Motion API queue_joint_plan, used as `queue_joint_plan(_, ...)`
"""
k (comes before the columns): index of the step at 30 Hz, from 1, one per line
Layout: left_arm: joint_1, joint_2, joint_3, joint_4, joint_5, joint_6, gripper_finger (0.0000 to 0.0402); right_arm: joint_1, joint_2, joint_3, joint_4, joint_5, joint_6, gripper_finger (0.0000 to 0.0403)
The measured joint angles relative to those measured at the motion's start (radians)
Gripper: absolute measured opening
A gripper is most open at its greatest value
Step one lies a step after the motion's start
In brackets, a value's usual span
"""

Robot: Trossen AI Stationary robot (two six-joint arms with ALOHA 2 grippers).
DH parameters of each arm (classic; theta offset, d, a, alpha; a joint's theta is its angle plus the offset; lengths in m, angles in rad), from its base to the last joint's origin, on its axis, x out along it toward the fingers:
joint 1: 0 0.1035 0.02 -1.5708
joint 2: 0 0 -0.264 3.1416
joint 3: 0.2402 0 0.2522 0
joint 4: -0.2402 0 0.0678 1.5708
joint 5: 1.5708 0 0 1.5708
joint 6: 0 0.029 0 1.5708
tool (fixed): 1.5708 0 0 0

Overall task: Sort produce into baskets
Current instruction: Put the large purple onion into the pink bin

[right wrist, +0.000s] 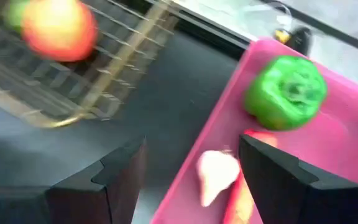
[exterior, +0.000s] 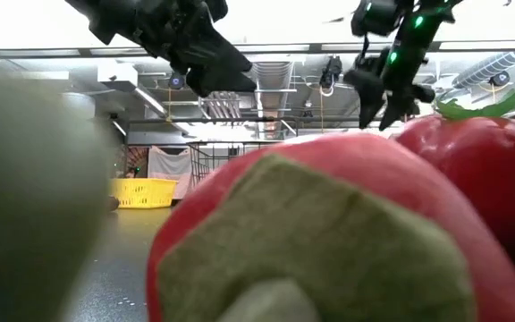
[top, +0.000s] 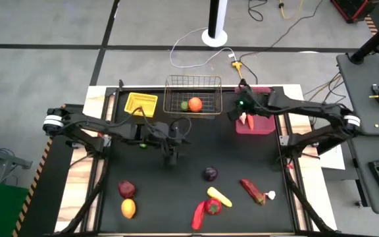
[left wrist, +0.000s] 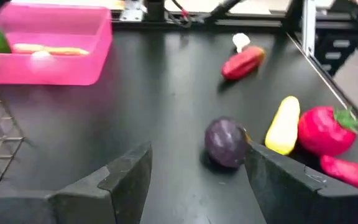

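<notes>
The table has a flat matte black top. Along its far edge sit three containers: a small yellow plastic tray, a bare metal wire basket with an open grid you can see right through, and a glossy pink plastic bin.

The wire basket holds a round orange fruit with a small green one touching it. In the pink bin there's a lumpy green pepper and a carrot with a whitish bulb-like piece beside it (the orange part is half hidden, so that's about all I can tell).

The rest of the produce is scattered on the near half of the table: a smooth dark purple ball, a yellow banana-shaped piece beside a red strawberry with a green leaf cap, a long red chili, a dark red one with a small white piece beside it, plus a dark red fruit and an orange-yellow one off to the left.

The left gripper hangs above the middle of the table, its fingers spread wide with nothing in them. The right gripper is over the left edge of the pink bin, fingers also wide open and empty
</notes>
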Motion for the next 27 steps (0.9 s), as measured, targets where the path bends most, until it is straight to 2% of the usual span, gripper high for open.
queue_joint_plan(5, -0.027, 0.054, 0.002, 0.079, 0.0, 0.074, 0.0235, 0.112, -0.079, 0.0, 0.005, 0.0, 0.002, 0.0246)
queue_joint_plan(12, -0.04, 0.127, 0.002, 0.201, -0.001, 0.098, 0.0239, 0.258, -0.115, 0.0, 0.032, 0.0, 0.019, 0.024)
queue_joint_plan(17, -0.06, 0.178, 0.035, 0.205, -0.005, 0.091, 0.0273, 0.308, -0.109, 0.0, 0.038, 0.001, 0.037, 0.0247)
queue_joint_plan(22, -0.114, 0.242, 0.081, 0.198, -0.005, 0.157, 0.0317, 0.343, -0.108, 0.0, 0.037, 0.0, 0.037, 0.0252)
queue_joint_plan(27, -0.137, 0.336, 0.142, 0.194, -0.004, 0.222, 0.0334, 0.349, -0.113, 0.0, 0.038, 0.0, 0.038, 0.0252)
